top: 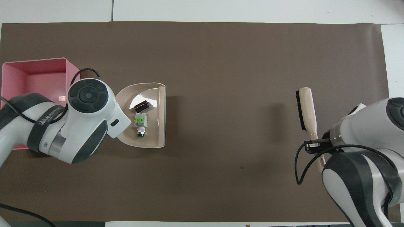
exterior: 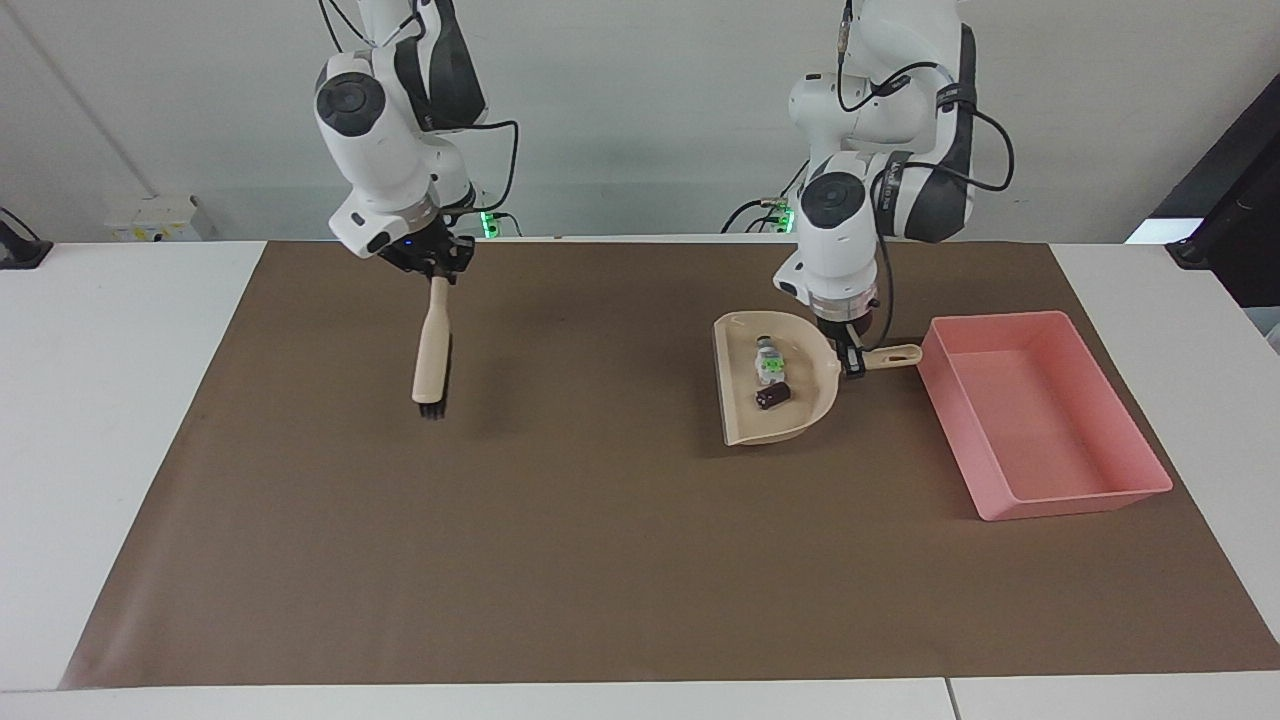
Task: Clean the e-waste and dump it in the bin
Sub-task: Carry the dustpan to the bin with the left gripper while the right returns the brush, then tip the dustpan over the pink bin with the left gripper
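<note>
The left end effector [exterior: 851, 357] was closed on the handle of a beige dustpan [exterior: 745, 425], held over the brown mat [exterior: 600, 560] on the tabletop [exterior: 120, 400], just beside the bin [exterior: 1075, 500]. The bin was a shallow rectangular pink tray with low walls, lying at the left arm's end of the mat. Both pieces of e-waste lay in the dustpan: a whitish-grey piece [exterior: 768, 362] with a bright green part and a dark tip, and, just beside it and farther from the robots, a small dark block [exterior: 772, 396] with a purplish tinge.

The right end effector [exterior: 436, 272] gripped a beige brush [exterior: 432, 345] by its handle, its dark bristles pointing down over the right arm's end of the mat, well apart from the dustpan.
</note>
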Controlling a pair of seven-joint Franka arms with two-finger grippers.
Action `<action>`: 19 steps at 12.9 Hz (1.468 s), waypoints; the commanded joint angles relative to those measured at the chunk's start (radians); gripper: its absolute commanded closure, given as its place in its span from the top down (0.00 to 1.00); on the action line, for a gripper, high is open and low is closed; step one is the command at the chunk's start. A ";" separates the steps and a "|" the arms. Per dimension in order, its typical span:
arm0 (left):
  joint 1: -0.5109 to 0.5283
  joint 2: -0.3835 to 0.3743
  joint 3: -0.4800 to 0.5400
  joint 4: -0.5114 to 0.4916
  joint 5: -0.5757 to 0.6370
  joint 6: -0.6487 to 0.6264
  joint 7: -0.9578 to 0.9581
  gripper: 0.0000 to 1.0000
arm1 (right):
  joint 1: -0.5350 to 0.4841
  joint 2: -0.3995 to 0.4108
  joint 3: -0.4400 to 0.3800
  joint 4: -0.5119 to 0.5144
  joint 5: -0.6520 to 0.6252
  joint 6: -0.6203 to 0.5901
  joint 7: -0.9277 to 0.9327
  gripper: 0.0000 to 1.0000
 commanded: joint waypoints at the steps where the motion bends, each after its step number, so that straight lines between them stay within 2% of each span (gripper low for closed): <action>1: 0.127 -0.060 0.000 0.033 -0.021 -0.024 0.122 0.00 | -0.152 0.058 0.019 -0.016 -0.050 0.090 -0.162 0.00; 4: 0.282 -0.054 0.000 0.124 -0.026 -0.026 0.268 0.00 | -0.267 0.118 0.020 -0.039 -0.052 0.207 -0.280 0.00; 8: 0.461 0.004 0.003 0.254 -0.069 -0.069 0.440 0.00 | -0.322 0.127 0.019 -0.093 -0.052 0.284 -0.339 0.00; 11: 0.589 0.041 0.005 0.320 -0.067 -0.046 0.542 0.00 | -0.344 0.118 0.019 -0.131 -0.052 0.316 -0.360 0.00; 13: 0.639 0.049 0.019 0.325 -0.044 0.003 0.602 0.00 | -0.361 0.132 0.019 -0.137 -0.047 0.316 -0.362 0.03; 15: 0.670 0.053 0.019 0.322 0.058 0.069 0.621 0.00 | -0.365 0.133 0.020 -0.140 -0.041 0.321 -0.362 0.07; 16: 0.669 0.056 0.019 0.313 0.124 0.083 0.613 0.00 | -0.364 0.133 0.020 -0.139 -0.041 0.319 -0.360 0.26; 17: 0.664 0.077 0.019 0.313 0.170 0.101 0.610 0.00 | -0.365 0.133 0.020 -0.137 -0.041 0.318 -0.362 0.84; 18: 0.655 0.081 0.019 0.310 0.209 0.115 0.606 0.00 | -0.365 0.136 0.020 -0.124 -0.041 0.312 -0.365 1.00; 19: 0.650 0.081 0.019 0.288 0.282 0.118 0.587 0.00 | -0.365 0.148 0.020 -0.098 -0.041 0.310 -0.357 1.00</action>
